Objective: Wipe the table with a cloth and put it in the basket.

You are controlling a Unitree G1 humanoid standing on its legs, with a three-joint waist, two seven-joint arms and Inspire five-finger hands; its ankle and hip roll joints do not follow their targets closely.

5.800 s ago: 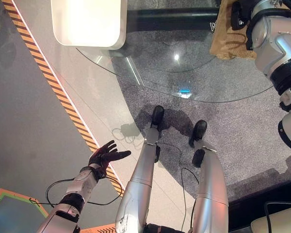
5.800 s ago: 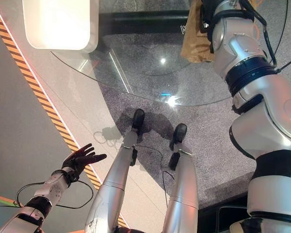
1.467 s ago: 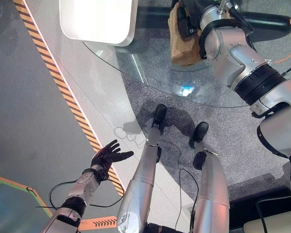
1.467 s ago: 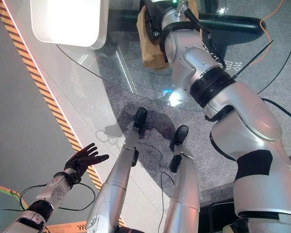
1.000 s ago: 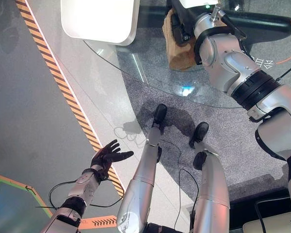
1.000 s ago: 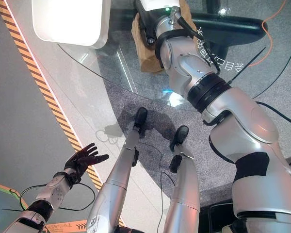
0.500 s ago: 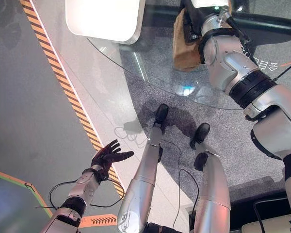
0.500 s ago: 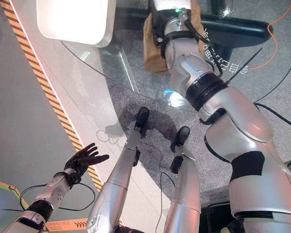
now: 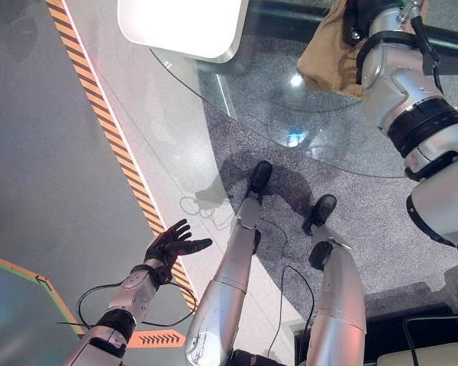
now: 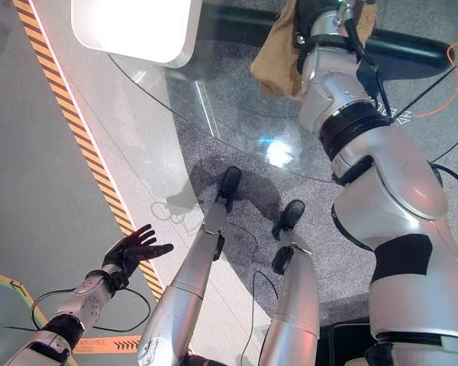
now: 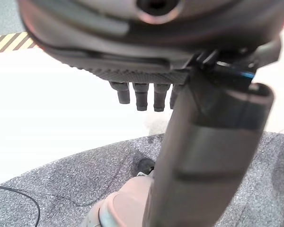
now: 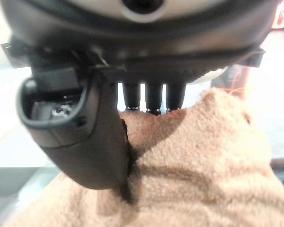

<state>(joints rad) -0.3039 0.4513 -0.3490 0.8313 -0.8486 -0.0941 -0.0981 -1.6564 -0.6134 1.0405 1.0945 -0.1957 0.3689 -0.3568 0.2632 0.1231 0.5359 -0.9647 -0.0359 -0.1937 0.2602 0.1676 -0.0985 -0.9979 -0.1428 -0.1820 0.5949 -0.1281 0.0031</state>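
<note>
Left eye view: tan cloth (image 9: 330, 55) lies on the round glass table (image 9: 252, 99), far edge, under the right hand (image 9: 356, 19). White basket (image 9: 185, 24) sits at the table's left rim. Left hand (image 9: 170, 244) hangs low over the floor, fingers spread, empty.

Right wrist view: fingers (image 12: 154, 98) and thumb dig into the cloth, the hand still open.

Left wrist view: fingers (image 11: 142, 95) straight, holding nothing.
</note>
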